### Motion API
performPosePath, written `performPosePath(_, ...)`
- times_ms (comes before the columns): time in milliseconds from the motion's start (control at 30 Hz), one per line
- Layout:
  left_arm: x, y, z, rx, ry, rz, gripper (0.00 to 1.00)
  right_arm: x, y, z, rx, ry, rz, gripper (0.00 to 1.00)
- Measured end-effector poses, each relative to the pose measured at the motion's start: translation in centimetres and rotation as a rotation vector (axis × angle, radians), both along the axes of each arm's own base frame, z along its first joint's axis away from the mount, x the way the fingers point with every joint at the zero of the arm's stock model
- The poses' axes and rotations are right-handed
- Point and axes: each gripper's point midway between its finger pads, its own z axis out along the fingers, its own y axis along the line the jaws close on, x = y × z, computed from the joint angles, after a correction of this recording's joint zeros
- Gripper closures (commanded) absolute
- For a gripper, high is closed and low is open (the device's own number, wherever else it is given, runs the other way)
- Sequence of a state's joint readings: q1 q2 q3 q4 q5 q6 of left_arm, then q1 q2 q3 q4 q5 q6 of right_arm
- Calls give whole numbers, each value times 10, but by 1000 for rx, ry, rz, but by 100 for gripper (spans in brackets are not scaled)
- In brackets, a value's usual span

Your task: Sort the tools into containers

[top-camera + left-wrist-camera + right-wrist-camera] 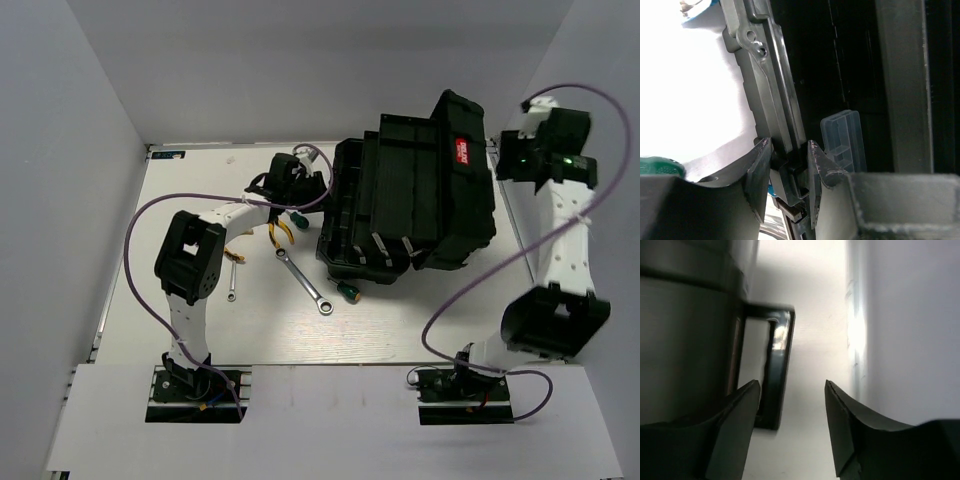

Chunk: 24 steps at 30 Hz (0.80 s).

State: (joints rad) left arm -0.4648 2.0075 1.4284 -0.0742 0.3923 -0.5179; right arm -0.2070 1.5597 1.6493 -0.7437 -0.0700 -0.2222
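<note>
The black toolbox (400, 200) stands open at centre right, its lid with the red label (465, 152) tilted back. My left gripper (320, 192) is at the box's left edge; in the left wrist view it (787, 150) is shut on the toolbox rim (767, 95), beside a clear compartment (842, 135). My right gripper (503, 160) is open and empty by the box's right side (792, 390). On the table lie yellow-handled pliers (280, 232), the long ratchet wrench (305, 280), the small wrench (231, 286) and two green-handled screwdrivers (347, 291) (298, 222).
Grey walls enclose the white table (260, 330) on the left, back and right. The right wall is close to my right gripper. A black bracket on the toolbox side (775, 370) shows in the gap between the right fingers. Purple cables loop over both arms.
</note>
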Motion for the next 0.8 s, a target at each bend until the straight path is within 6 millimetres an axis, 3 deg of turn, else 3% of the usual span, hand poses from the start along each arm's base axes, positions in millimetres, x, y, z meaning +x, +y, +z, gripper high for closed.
performPosePath(167,1,2,0,-5,4,1,72,-41,-6,125,-86,-357,-37,46)
performPosePath(233,1,2,0,-5,4,2,72,-50,-6,171,-125,-466,-54,42)
performPosePath(300,1,2,0,-5,5,2,72,-50,-7,201,-153,-542,-58,42)
performPosePath(333,1,2,0,-5,5,1,72,-48,-8,203,-158,-552,-53,45)
performPosePath(400,1,2,0,-6,4,2,74,-44,1,183,-131,-519,3,51)
performPosePath(500,1,2,0,-8,8,4,77,-38,31,122,-7,-359,146,70)
performPosePath(533,1,2,1,-10,10,6,78,-36,39,111,20,-323,182,83)
performPosePath(600,1,2,1,-16,18,14,82,-35,57,90,89,-258,256,92)
performPosePath(800,2,3,1,-39,54,45,94,-53,89,40,197,-125,359,94)
